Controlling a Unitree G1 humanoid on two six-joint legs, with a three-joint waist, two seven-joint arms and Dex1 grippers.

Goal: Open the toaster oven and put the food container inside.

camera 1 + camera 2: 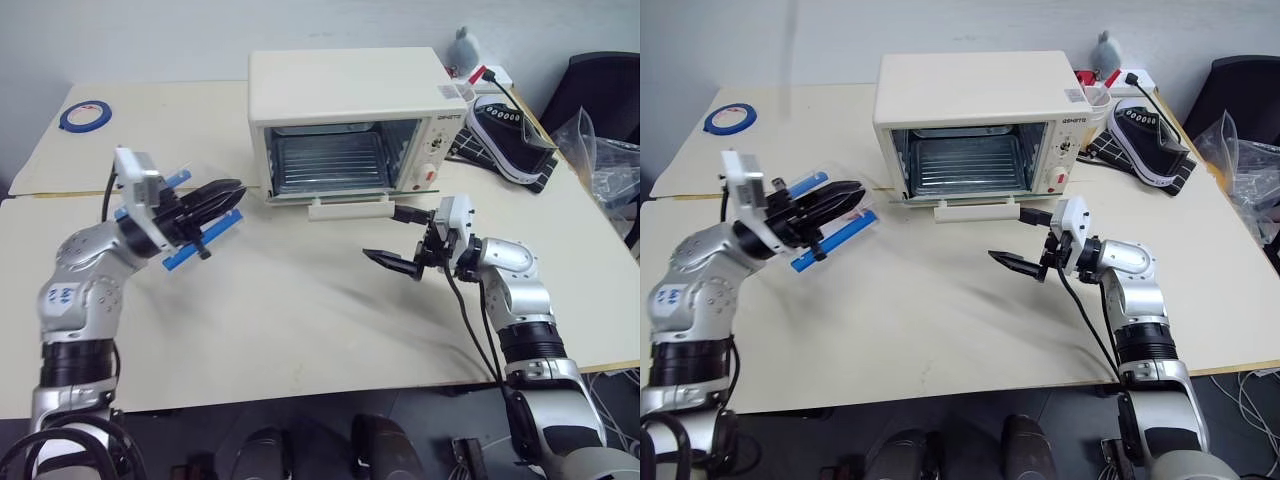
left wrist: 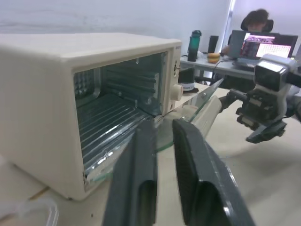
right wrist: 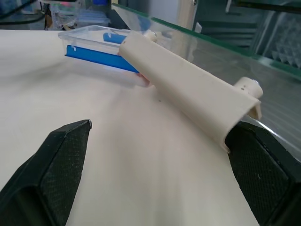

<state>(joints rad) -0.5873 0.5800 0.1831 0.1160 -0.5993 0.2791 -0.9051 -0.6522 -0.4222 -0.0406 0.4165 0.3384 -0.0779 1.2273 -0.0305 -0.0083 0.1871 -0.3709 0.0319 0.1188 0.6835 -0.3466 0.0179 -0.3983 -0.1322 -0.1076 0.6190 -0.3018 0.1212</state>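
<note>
- Nearest, the right gripper (image 1: 393, 237) hangs above the table (image 1: 300, 320) at right of centre, pointing toward the left, its two black fingers spread wide with nothing between them.
- Its wrist view shows the two finger pads (image 3: 56, 160) well apart, with the oven's cream handle bar (image 3: 188, 101) just beyond them.
- Over on the left, the left gripper (image 1: 225, 195) is raised above the table and points right and toward the far side.
- Its black fingers are closed on nothing, above the food container (image 1: 190, 215), a clear box with blue clips, which rests on the table surface.
- Seen from the left wrist, its fingers (image 2: 136, 188) stand close together, aimed at the open mouth of the oven.
- Farther back at the centre, the toaster oven (image 1: 350, 90) sits on the table with its glass door (image 2: 197, 101) only partly open, the handle bar at its raised edge, well above the tabletop.
- Inside, the wire rack (image 1: 330, 165) is visible, and the knobs and a red button sit on the right-hand panel.
- A blue tape roll (image 1: 85, 115) lies at the far left of the table.
- At the far right, a black and white shoe (image 1: 510, 130) rests beside the oven, with a clear plastic bag (image 1: 605, 160) further right.
- A person sits at a desk with a lit screen (image 2: 263, 44) in the background of the left wrist view.
</note>
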